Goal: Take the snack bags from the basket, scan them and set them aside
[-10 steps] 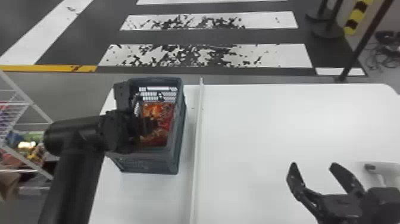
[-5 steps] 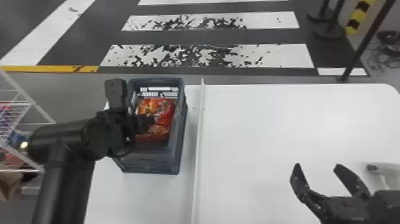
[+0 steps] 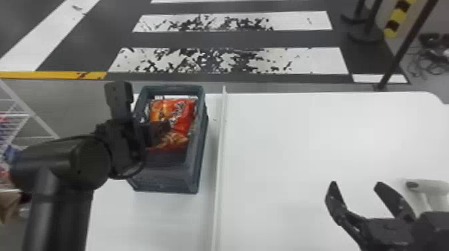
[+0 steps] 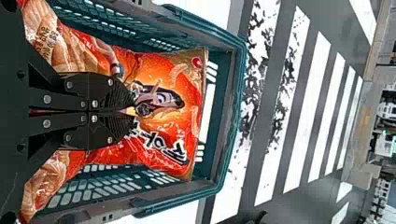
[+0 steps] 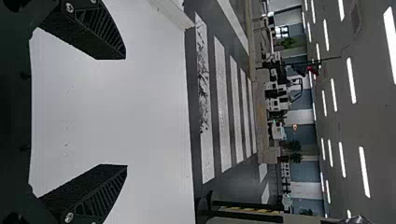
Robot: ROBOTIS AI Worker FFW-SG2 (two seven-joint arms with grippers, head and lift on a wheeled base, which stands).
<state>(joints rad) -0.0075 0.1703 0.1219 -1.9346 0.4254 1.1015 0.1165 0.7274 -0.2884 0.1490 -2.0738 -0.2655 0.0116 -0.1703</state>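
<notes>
Left gripper [image 3: 165, 128]: pressed together, apparently pinching snack bag [image 4: 175, 135]
Basket [image 3: 167, 178]: below that gripper
Right gripper [image 3: 356, 183]: spread; table [image 3: 300, 143] below

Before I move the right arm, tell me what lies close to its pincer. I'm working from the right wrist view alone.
Observer: In the head view, a pale grey thing with a handle lies on the table just to the right of the right pincer, partly behind it, so sweeping that way could knock it.

Operator: Noted. Now give me the left pincer's state.

Observer: The left pincer has its fingers together, right at a red and orange snack bag in the basket; whether any of the bag is pinched between them, I cannot tell.
</notes>
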